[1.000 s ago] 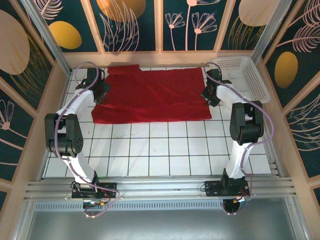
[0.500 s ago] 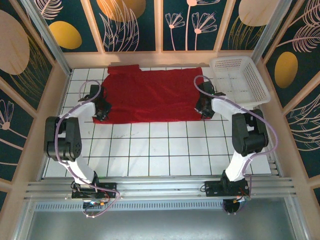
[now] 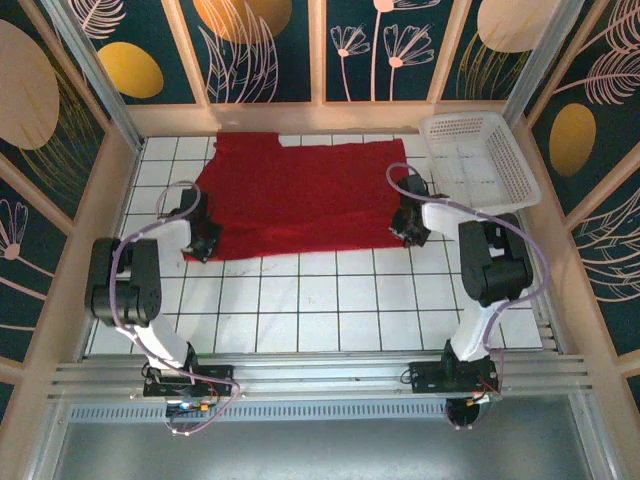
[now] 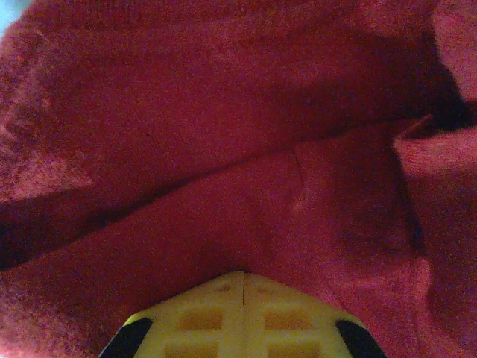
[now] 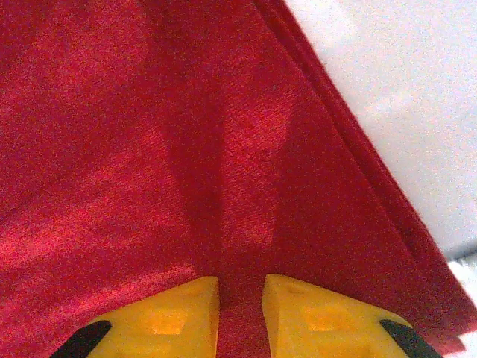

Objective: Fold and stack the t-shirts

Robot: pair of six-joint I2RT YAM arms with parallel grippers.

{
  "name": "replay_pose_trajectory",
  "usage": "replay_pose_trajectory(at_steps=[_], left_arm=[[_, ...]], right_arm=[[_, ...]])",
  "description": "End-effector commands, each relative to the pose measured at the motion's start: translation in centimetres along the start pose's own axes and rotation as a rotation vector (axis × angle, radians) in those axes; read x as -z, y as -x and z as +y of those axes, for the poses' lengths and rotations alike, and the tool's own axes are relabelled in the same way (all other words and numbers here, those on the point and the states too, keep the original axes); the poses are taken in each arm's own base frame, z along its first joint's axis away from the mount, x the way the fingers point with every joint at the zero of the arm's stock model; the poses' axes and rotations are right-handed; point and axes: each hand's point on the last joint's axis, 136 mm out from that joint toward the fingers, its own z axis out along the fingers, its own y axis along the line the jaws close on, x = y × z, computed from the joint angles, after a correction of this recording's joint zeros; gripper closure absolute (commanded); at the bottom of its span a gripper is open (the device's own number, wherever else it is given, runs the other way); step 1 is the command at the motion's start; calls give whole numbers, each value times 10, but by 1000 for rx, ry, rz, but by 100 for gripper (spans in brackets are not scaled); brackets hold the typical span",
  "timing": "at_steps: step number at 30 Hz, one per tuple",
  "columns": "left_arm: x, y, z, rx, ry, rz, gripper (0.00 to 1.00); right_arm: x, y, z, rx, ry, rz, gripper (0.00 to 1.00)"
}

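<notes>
Two arms reach over the table [image 3: 300, 310] in the top view. The red t-shirt [image 3: 300, 195] lies spread flat at the table's far side, just left of the white mesh basket [image 3: 522, 170]. A second ago both sets of jaws stood spread over the shirt's side edges. They have since come back, the left jaws closed at the near-left corner and the right jaws still part open at the near-right one. The near hem now sits a little closer to the near edge and is skewed at the left.

In the left wrist view the yellow fingers [image 4: 194, 324] are pressed together. Creases in the t-shirt [image 4: 223, 134] run up to their tips, so I judge that a thin pinch of cloth is caught.

In the right wrist view the fingers [image 5: 313, 313] stand a sliver apart with t-shirt [image 5: 149, 112] cloth between them. They are still open over it near its edge, with bare table [image 5: 402, 104] beyond.

Once both near corners are gripped, the first fold will be ready to begin: lift the hem and carry it toward the far edge.
</notes>
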Motion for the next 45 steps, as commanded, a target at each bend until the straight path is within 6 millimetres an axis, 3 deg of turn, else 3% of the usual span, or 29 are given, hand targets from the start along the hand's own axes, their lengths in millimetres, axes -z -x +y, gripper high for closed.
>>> replay_pose_trajectory(at_steps=[1, 4, 6, 11, 15, 19, 25, 31, 34, 45], left_arm=[[10, -30, 82, 70, 211, 54, 100], [31, -34, 101, 106, 211, 30, 100], [43, -30, 94, 110, 161, 4, 100], [77, -2, 33, 12, 25, -50, 81], [89, -10, -24, -101, -48, -12, 70], [78, -37, -56, -140, -65, 56, 69], [49, -54, -56, -98, -42, 114, 70], [34, -57, -52, -145, -5, 117, 68], [30, -61, -60, -193, -27, 123, 66], [8, -58, -69, -542, 53, 36, 66]], right_arm=[[8, -71, -46, -5, -122, 181, 75], [25, -99, -53, -17, -103, 204, 74], [34, -109, -47, -25, -54, 203, 69], [67, -88, 5, 76, 157, 62, 59], [87, -70, 52, 180, 292, 11, 58], [96, -71, 101, 268, 460, 45, 59], [101, -85, 147, 322, 593, 116, 54], [95, -89, 154, 321, 595, 135, 54], [93, -89, 153, 322, 588, 135, 54], [88, -90, 153, 320, 584, 147, 54]])
